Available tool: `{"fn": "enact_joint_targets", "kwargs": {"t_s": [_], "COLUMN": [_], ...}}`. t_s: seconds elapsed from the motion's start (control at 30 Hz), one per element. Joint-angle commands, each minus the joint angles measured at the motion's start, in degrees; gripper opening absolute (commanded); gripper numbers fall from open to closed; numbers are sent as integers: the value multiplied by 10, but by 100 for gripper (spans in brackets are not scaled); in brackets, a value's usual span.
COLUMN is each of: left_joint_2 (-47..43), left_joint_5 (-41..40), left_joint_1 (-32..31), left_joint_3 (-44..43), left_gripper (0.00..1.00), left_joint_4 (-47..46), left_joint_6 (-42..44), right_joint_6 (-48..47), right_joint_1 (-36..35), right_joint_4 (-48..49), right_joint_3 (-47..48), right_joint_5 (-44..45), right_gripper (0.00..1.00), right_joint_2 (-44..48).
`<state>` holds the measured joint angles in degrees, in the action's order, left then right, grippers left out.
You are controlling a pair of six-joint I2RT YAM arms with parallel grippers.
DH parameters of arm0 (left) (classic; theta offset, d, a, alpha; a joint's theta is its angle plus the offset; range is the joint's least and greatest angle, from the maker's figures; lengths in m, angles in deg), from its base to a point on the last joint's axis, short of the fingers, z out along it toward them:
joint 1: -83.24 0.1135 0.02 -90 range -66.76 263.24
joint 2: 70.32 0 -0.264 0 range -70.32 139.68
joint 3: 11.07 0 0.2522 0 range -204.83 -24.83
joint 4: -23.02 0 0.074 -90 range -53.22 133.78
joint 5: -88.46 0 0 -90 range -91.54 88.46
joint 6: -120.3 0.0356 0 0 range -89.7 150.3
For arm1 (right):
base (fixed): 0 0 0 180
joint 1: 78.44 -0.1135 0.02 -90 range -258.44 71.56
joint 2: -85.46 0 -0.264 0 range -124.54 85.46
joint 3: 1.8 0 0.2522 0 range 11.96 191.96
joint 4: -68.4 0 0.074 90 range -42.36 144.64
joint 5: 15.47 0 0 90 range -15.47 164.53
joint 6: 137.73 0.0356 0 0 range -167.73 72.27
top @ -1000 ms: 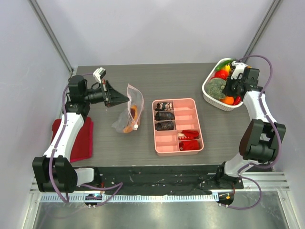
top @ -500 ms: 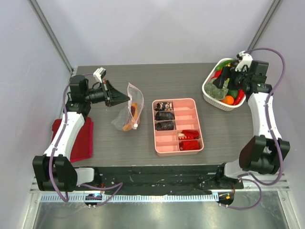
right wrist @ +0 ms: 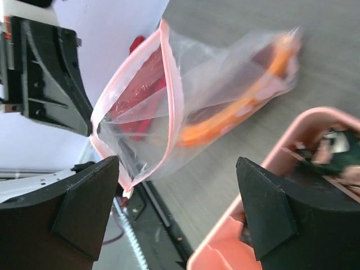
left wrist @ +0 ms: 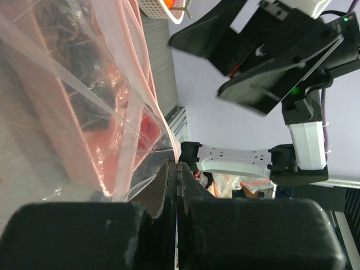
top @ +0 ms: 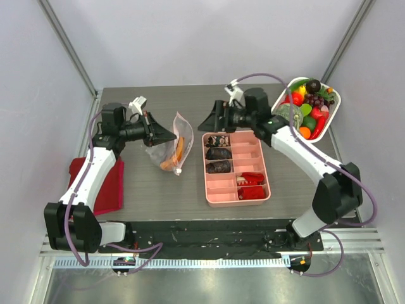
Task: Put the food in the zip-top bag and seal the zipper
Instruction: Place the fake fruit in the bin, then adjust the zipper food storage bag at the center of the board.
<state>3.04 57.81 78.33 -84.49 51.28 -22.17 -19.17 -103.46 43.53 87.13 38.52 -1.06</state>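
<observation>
The zip-top bag is still standing on the tabletop left of the pink tray, with the left gripper still clenching its edge. The right gripper is now hovering beside it, spread wide and empty, having swung over from the white basket.
</observation>
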Motion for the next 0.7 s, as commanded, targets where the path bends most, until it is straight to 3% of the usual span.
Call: {"fn": "enact_joint_targets", "kwargs": {"t_s": [0.0, 0.17, 0.27, 0.37, 0.4, 0.43, 0.5, 0.53, 0.63, 0.67], "left_joint_2": [-7, -7, -12, -18, -25, -29, -32, -29, -7, -5], "left_joint_5": [-24, -26, -28, -24, -23, -24, -31, -45, -250, -366], "left_joint_1": [-4, -5, -5, -5, -4, -3, 9, 14, 11, 11], "left_joint_3": [-5, -11, -12, -13, -14, -17, -58, -88, -182, -189], "left_gripper": [0, 0, 0, 0, 0, 0, 0, 0, 0, 0], "left_joint_4": [18, 18, 17, 13, 17, 30, 100, 243, 438, 452], "left_joint_6": [25, 28, 27, 21, 25, 34, 97, 208, 392, 409], "right_joint_6": [97, 90, 79, 73, 68, 62, 32, 19, -38, -52], "right_joint_1": [-49, -107, -128, -131, -129, -124, -102, -94, -80, -79], "right_joint_4": [69, 72, 58, 44, 29, 15, -29, -50, -128, -144], "right_joint_3": [-4, -5, 1, 8, 20, 26, 56, 71, 127, 136], "right_joint_5": [33, 67, 81, 78, 83, 81, 74, 74, 63, 58], "right_gripper": [90, 89, 83, 53, 24, 7, 1, 1, 1, 1], "right_joint_2": [-31, -50, -65, -85, -92, -98, -95, -86, -71, -60]}}
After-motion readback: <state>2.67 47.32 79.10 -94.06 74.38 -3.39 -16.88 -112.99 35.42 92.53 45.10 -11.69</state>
